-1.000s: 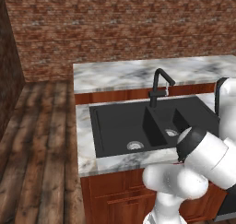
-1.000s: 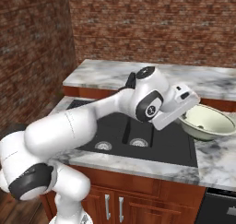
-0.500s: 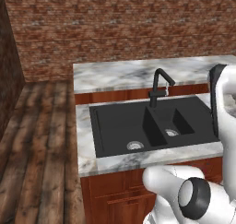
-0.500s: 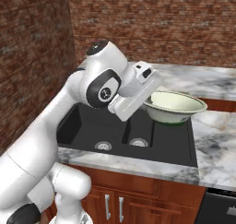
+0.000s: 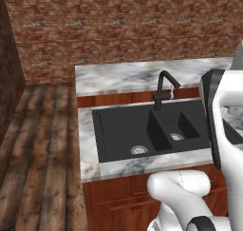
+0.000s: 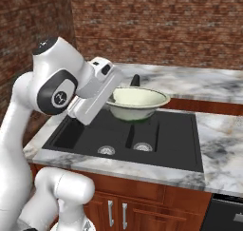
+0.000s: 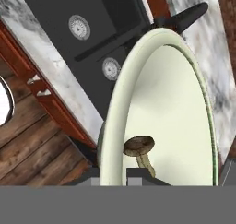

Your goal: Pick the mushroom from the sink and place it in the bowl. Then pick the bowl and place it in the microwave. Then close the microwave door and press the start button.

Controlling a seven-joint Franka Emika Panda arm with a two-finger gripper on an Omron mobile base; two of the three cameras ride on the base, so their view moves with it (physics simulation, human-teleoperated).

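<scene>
Cream with a faint green cast, the bowl [image 6: 136, 101] hangs in the air above the black sink [image 6: 128, 137], carried by the arm — in the right base view it sits level, over the divider between the two basins, with the tip of the faucet [image 6: 135, 80] poking up just behind its far rim. The gripper [image 6: 113, 98] meets the bowl at its left edge; its fingers are hidden behind the white hand there. In the hand view the two dark tips [image 7: 138, 176] sit at the near rim of the bowl [image 7: 166, 112], one on each side of the wall, clamped on it. The mushroom [image 7: 139, 150] lies inside the bowl near that rim, brown cap up and pale stalk toward the fingers. Below the bowl, both steel drains [image 7: 79, 26] show in the basins. In the left base view the sink [image 5: 152, 129] and faucet [image 5: 164, 89] sit in the marble counter [image 5: 123, 78] — the arm's white links cross the right side.
</scene>
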